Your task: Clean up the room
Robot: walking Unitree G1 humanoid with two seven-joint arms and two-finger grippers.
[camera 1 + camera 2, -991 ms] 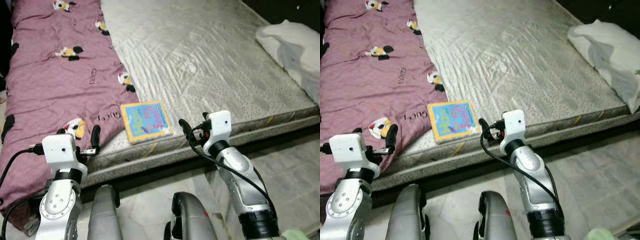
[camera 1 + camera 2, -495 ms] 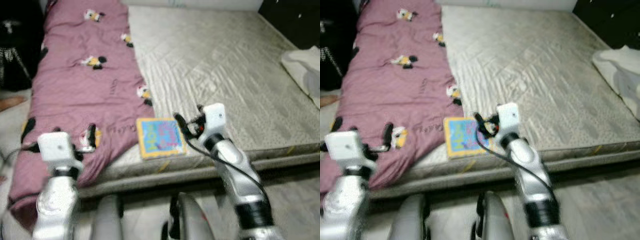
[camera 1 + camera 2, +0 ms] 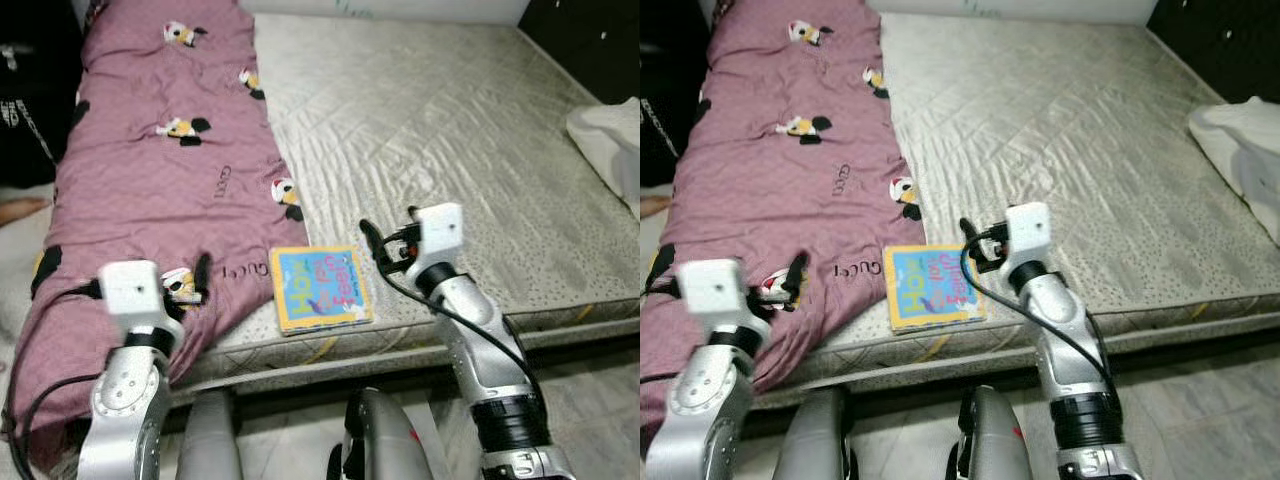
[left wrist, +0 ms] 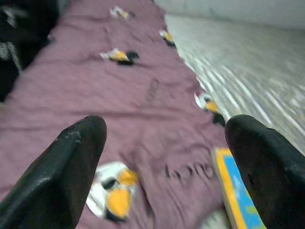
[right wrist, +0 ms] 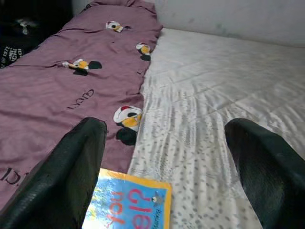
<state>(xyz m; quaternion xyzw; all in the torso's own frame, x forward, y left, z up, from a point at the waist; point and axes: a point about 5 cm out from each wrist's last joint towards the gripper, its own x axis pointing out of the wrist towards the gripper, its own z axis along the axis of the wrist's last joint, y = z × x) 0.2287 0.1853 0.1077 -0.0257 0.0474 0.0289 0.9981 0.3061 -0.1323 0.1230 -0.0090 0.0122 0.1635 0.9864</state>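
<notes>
Wide bed mattress w/ pale grey-beige quilted cover point(image 3: 430, 130) takes up most of the scene, its near edge running across in front of the robot. Below that edge, grey marbled tile floor point(image 3: 590, 380).

Along the mattress's left side lies a long mauve-pink blanket printed w/ small cartoon mice and black lettering point(image 3: 150, 170); it hangs over the near-left corner. At far right, a crumpled white cloth or pillow point(image 3: 610, 130) sits by the mattress's right edge, well apart from everything else.

Silver arms come up from below on both sides. Left tool point(image 4: 167, 157) hovers over the blanket's lower part, near the mattress's near edge; black fingers point(image 4: 71, 167) spread wide, holding nothing. Right tool point(image 5: 167, 167) is above the mattress just right of the book; fingers point(image 5: 267, 167) also wide apart, nothing gripped, apparently clear of the book.

Smallest: square children's board book, blue cover w/ yellow border and colourful letters point(image 3: 320, 287), flat on the bare mattress cover close to the near edge, just beside the blanket's hem, between the two tools.
</notes>
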